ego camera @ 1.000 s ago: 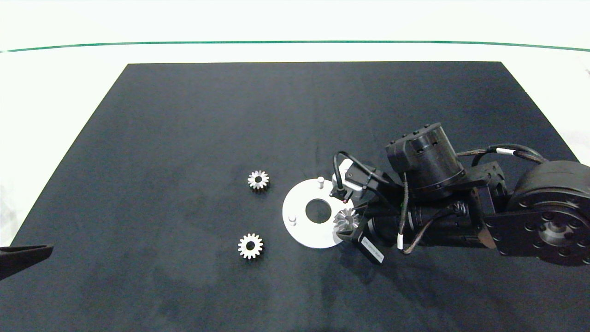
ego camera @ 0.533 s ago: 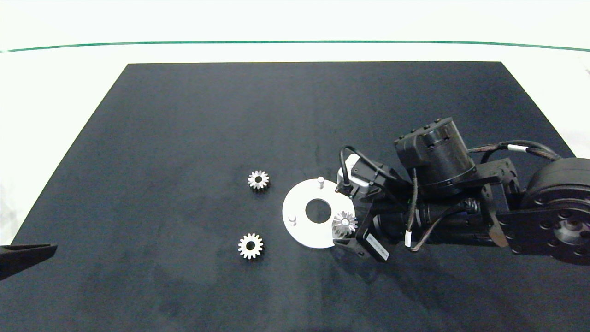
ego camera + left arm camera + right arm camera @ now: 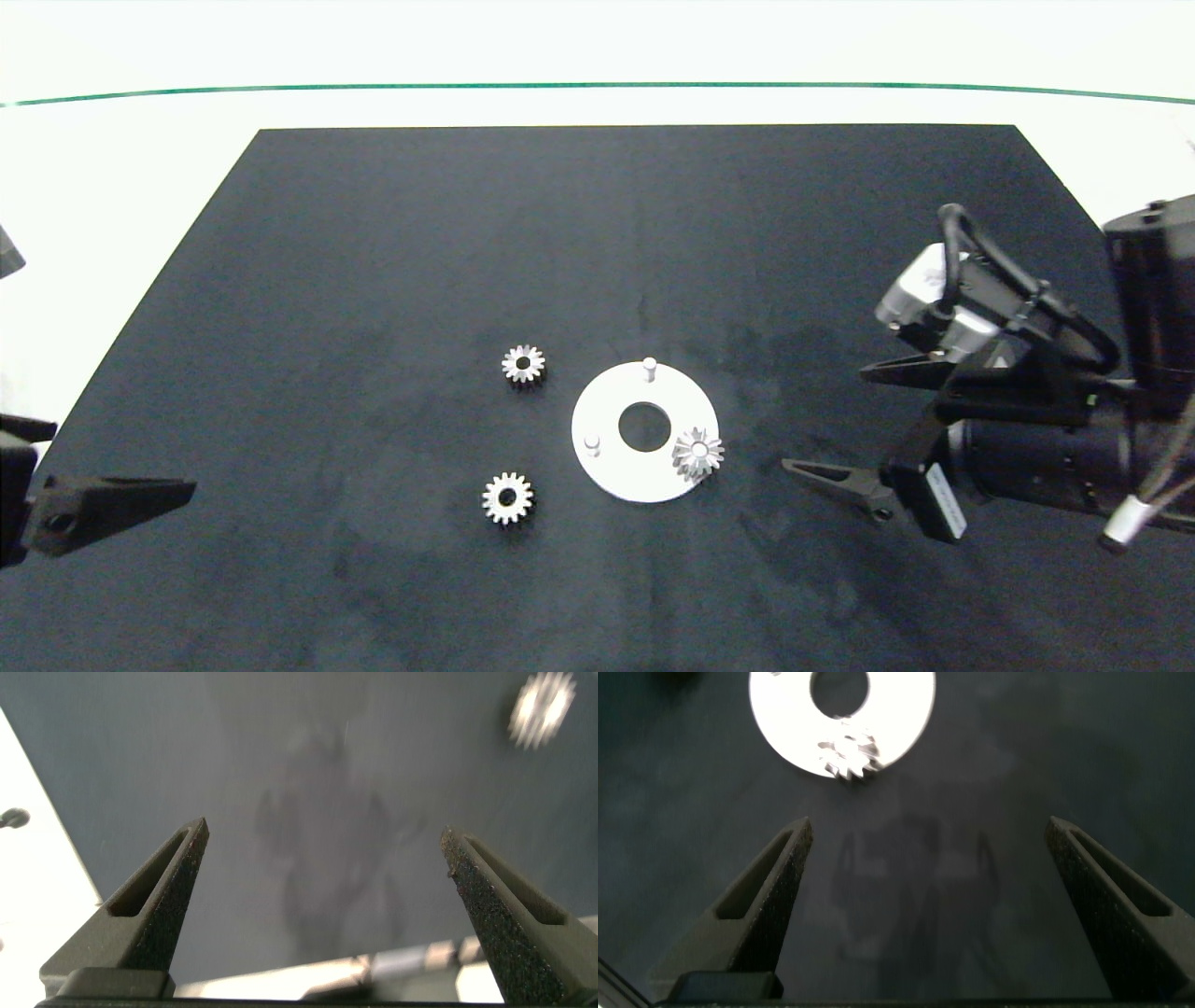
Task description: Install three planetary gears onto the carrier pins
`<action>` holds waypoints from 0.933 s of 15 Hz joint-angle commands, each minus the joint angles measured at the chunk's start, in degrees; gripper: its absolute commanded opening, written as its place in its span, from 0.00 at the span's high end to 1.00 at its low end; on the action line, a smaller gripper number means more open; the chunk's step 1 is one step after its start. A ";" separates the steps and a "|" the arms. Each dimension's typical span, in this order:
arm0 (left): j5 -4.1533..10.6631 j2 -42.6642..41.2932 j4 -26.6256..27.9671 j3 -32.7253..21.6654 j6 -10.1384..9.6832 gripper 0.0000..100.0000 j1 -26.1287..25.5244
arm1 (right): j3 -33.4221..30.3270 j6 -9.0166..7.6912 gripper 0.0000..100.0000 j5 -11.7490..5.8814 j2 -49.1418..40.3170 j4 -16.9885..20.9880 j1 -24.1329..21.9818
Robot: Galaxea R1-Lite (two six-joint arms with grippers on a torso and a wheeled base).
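The right pincer (image 3: 845, 425) has pulled back from the white carrier disc (image 3: 644, 471) toward the right edge of the table (image 3: 373, 233); a second ago it was down at the disc's right rim with a planetary gear between its fingers, and now its fingers stand wide apart and empty, well clear of the disc. That planetary gear (image 3: 697, 454) is left seated on the disc's right-hand pin, sitting on the rim nearest the right pincer. In the right wrist view the same gear (image 3: 850, 754) lies on the near rim of the disc (image 3: 780, 723), ahead of and between the spread fingers without touching them. The other two carrier pins (image 3: 650, 367) are bare: one at the disc's far side and one at its left side. Two more planetary gears lie flat on the dark mat, left of the disc: the farther gear (image 3: 523, 364) and the nearer gear (image 3: 507, 497). The left pincer (image 3: 112, 499) has come further in from the table's left edge, fingers wide and empty, well apart from both loose gears.
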 commanded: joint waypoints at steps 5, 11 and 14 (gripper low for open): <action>0.46 7.74 -6.01 2.87 -5.76 0.00 -18.43 | 7.58 1.25 0.00 -0.56 -12.85 -3.99 -10.13; 0.37 15.12 -10.05 5.33 -6.20 0.00 -20.62 | 8.55 0.99 0.00 -0.74 -13.29 -7.25 -14.26; 0.28 18.20 -12.60 6.56 -8.13 0.00 -20.62 | 8.55 0.90 0.00 -0.83 -13.64 -8.21 -16.99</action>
